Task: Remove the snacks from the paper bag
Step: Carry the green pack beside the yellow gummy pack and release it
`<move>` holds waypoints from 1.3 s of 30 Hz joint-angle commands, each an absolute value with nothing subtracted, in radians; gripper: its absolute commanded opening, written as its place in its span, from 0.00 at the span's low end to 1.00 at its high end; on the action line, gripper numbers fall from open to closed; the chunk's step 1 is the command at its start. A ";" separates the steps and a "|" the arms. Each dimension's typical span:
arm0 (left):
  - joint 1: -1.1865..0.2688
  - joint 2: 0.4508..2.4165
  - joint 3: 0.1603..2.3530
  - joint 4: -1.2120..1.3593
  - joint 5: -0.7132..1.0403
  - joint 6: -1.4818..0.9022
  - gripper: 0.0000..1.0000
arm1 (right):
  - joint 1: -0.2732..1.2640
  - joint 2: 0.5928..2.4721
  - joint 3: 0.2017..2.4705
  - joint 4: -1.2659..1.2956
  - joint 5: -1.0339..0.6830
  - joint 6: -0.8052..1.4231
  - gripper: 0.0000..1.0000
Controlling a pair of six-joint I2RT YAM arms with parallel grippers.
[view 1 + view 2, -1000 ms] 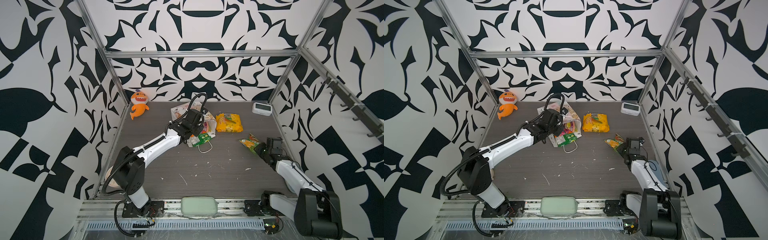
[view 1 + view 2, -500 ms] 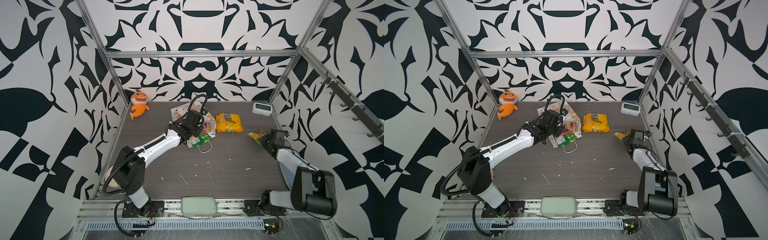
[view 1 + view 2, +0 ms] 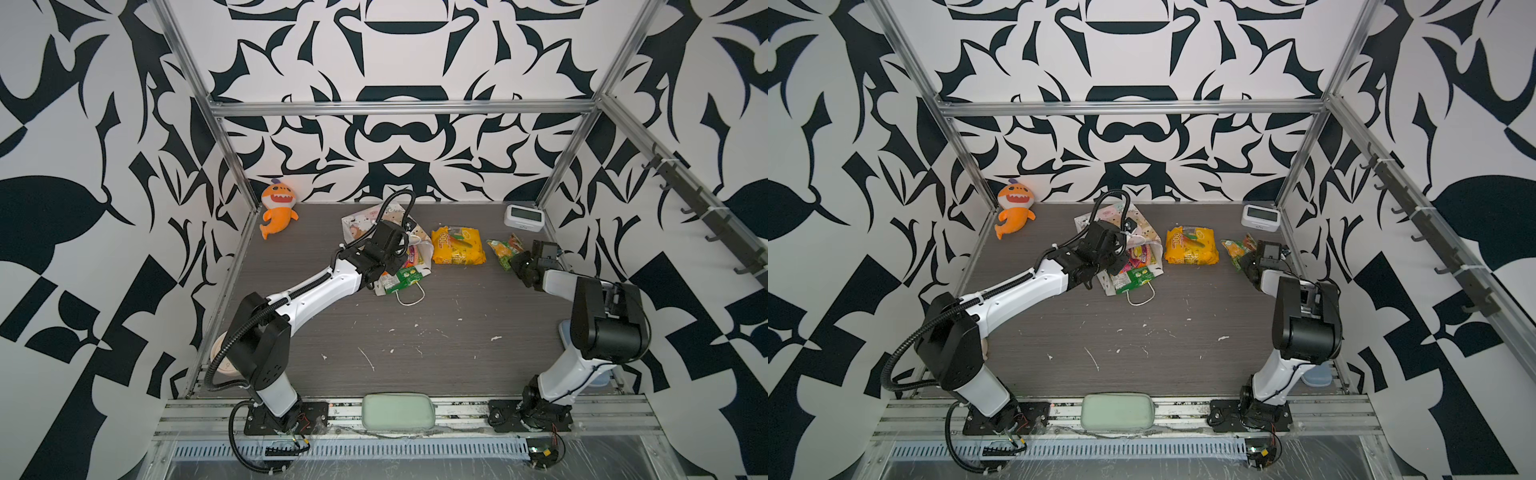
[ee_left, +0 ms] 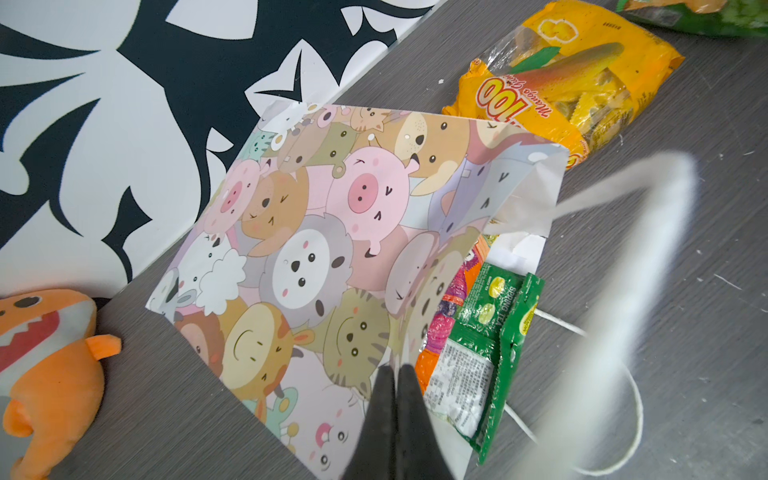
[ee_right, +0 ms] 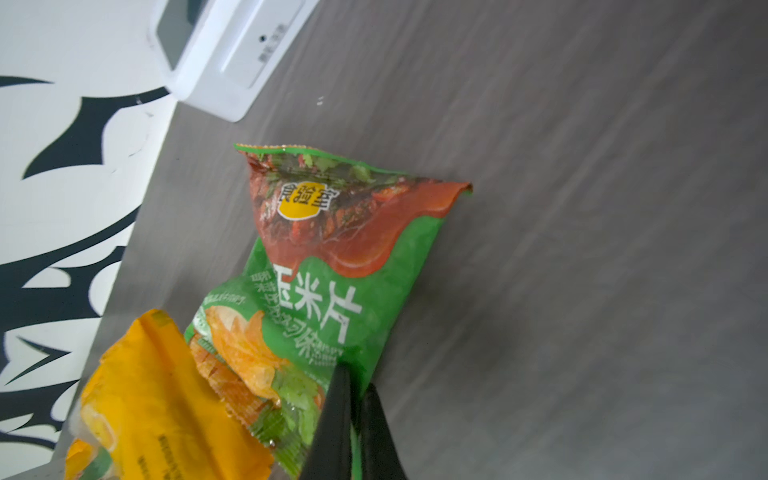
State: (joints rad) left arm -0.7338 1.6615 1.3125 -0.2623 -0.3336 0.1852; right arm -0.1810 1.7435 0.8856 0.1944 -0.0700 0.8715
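Note:
The paper bag (image 3: 360, 218) (image 3: 1144, 226) (image 4: 316, 232) lies on its side at the back middle, mouth toward the front. My left gripper (image 4: 397, 370) (image 3: 395, 249) is shut on the upper edge of its mouth. A green packet (image 4: 490, 332) (image 3: 405, 276) and an orange-pink one (image 4: 442, 328) stick out of the mouth. A yellow-orange packet (image 3: 457, 247) (image 3: 1191, 246) lies on the table right of the bag. Farther right, my right gripper (image 5: 355, 378) (image 3: 517, 262) (image 3: 1246, 262) is shut on the edge of a green and red packet (image 5: 332, 266) (image 3: 503, 249). The yellow-orange packet (image 5: 166, 395) lies just left of it.
An orange plush shark (image 3: 277, 205) sits in the back left corner and a white clock (image 3: 523, 216) (image 5: 224, 50) in the back right corner. The bag's cord handle (image 3: 409, 297) trails toward the front. A pale green pad (image 3: 398, 411) lies on the front rail.
My right gripper has carried the green and red packet from the right side toward the back, close to the yellow-orange packet. The left arm and the bag have stayed put.

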 commanded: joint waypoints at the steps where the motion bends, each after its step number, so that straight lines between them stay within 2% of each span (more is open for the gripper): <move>1: -0.741 1.646 1.306 -0.251 -0.310 0.198 0.03 | -0.165 1.764 0.953 0.245 -0.112 0.887 0.00; 4: -0.751 1.646 1.305 -0.254 -0.303 0.214 0.10 | -0.163 1.799 0.981 0.246 -0.149 0.894 0.07; 6: -0.757 1.648 1.307 -0.258 -0.298 0.223 0.18 | -0.162 1.800 0.973 0.271 -0.162 0.896 0.14; 8: -0.762 1.650 1.311 -0.266 -0.294 0.230 0.32 | -0.162 1.791 0.971 0.265 -0.172 0.894 0.20; 9: -0.765 1.648 1.313 -0.273 -0.289 0.235 0.35 | -0.163 1.783 0.968 0.262 -0.177 0.889 0.23; 11: -0.767 1.639 1.309 -0.269 -0.277 0.243 0.47 | -0.163 1.756 0.958 0.255 -0.183 0.884 0.27; 12: -0.767 1.636 1.306 -0.265 -0.268 0.250 0.49 | -0.163 1.742 0.953 0.245 -0.184 0.882 0.28; 16: -0.767 1.648 1.316 -0.263 -0.258 0.279 0.79 | -0.161 1.648 0.936 0.186 -0.189 0.864 0.31; 21: -0.775 1.671 1.342 -0.299 -0.209 0.302 0.84 | -0.163 1.499 0.897 0.109 -0.189 0.815 0.32; 22: -0.775 1.672 1.334 -0.285 -0.209 0.304 0.89 | -0.162 1.471 0.893 0.086 -0.187 0.801 0.33; 23: -0.775 1.674 1.326 -0.271 -0.216 0.304 0.89 | -0.163 1.448 0.890 0.070 -0.186 0.792 0.33; 26: -0.775 1.707 1.291 -0.191 -0.297 0.327 0.94 | -0.163 1.375 0.865 0.052 -0.193 0.776 0.33; 32: -0.775 1.800 1.318 -0.099 -0.426 0.339 0.98 | -0.163 1.290 0.829 0.054 -0.195 0.775 0.33; 37: -0.780 1.884 1.311 0.064 -0.648 0.426 0.99 | -0.164 1.261 0.820 0.065 -0.206 0.779 0.33; 39: -0.784 1.923 1.309 0.153 -0.742 0.487 0.94 | -0.164 1.255 0.811 0.077 -0.210 0.789 0.33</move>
